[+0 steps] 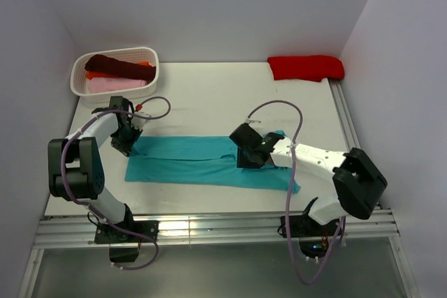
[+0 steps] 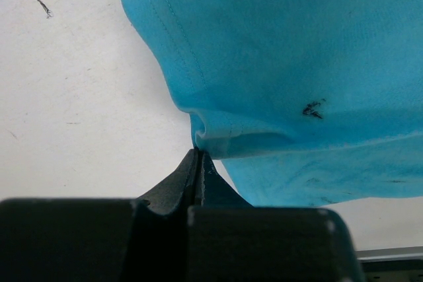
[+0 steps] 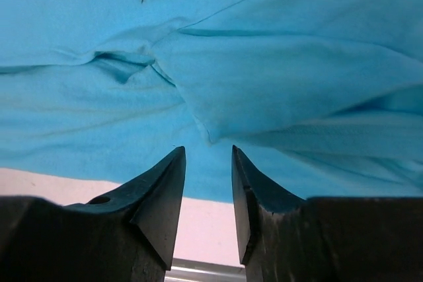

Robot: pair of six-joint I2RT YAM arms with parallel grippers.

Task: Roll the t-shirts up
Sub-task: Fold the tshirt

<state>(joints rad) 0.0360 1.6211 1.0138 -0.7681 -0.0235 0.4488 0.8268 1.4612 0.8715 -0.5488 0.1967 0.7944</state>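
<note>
The teal t-shirt (image 1: 185,162) lies on the white table (image 1: 209,95), folded into a long strip that runs from left to right in front of the arms. The overhead view does not show all of it, because the right gripper (image 1: 250,155) and its arm cover the middle and much of the right end. Only a corner sticks out beyond the arm. The left gripper (image 1: 128,143) sits at the strip's left end. In the left wrist view this gripper (image 2: 198,156) has its fingers pressed tightly together, and a small puckered fold of the teal t-shirt's (image 2: 297,51) hem is caught at the very tips. How much cloth lies between them is hard to make out. A small dark smudge (image 2: 312,109) marks the fabric nearby. In the right wrist view the right gripper (image 3: 208,156) has its jaws spread with nothing between them. The teal t-shirt (image 3: 264,77), creased and overlapping, fills the view past the tips and is cut off on three sides. At the far left a white basket (image 1: 154,68) holds a maroon shirt (image 1: 115,66) lying over a pink shirt (image 1: 115,84). An orange shirt (image 1: 144,65) is mostly hidden beneath them. A red shirt (image 1: 306,68) lies at the far right edge of the table.
</note>
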